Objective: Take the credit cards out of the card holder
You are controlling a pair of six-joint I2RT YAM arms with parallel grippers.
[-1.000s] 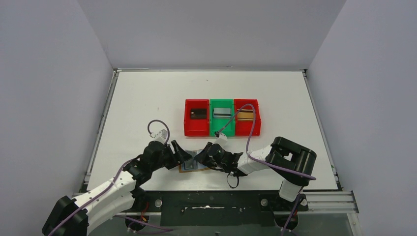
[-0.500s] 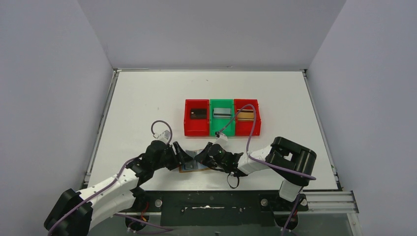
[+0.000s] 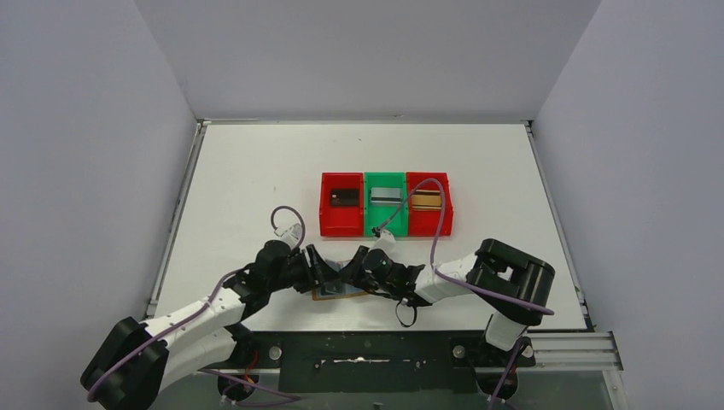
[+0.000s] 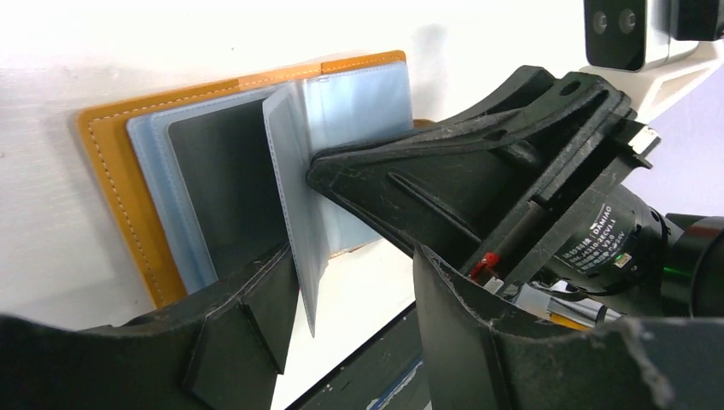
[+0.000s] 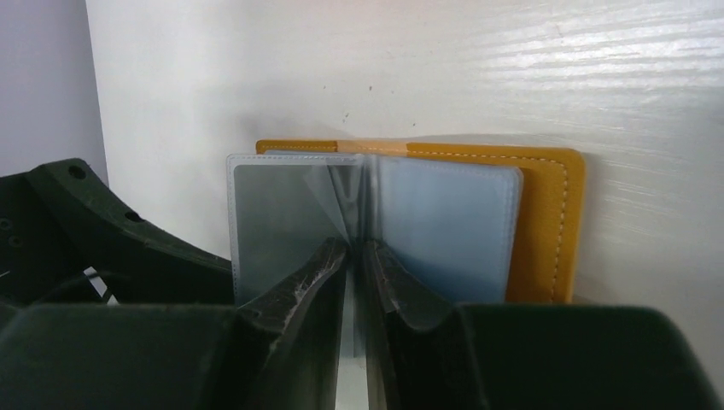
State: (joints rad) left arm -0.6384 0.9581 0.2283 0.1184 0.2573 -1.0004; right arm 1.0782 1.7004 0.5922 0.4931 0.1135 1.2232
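1. Lying open and flat on the table (image 3: 256, 171) near its front edge, the card holder (image 3: 340, 291) shows its pockets. A grey card (image 4: 218, 184) seems to sit in one.
2. The right gripper (image 5: 354, 248) has its fingers almost together around a clear page (image 4: 294, 213), likely to lift it. I cannot tell if they squeeze it.
3. The left gripper (image 4: 354, 273) has its fingers apart, ready to grab.
4. The black card (image 3: 344, 197), silver card (image 3: 386, 196) and gold card (image 3: 427, 201) rest in the bins (image 3: 386, 225).
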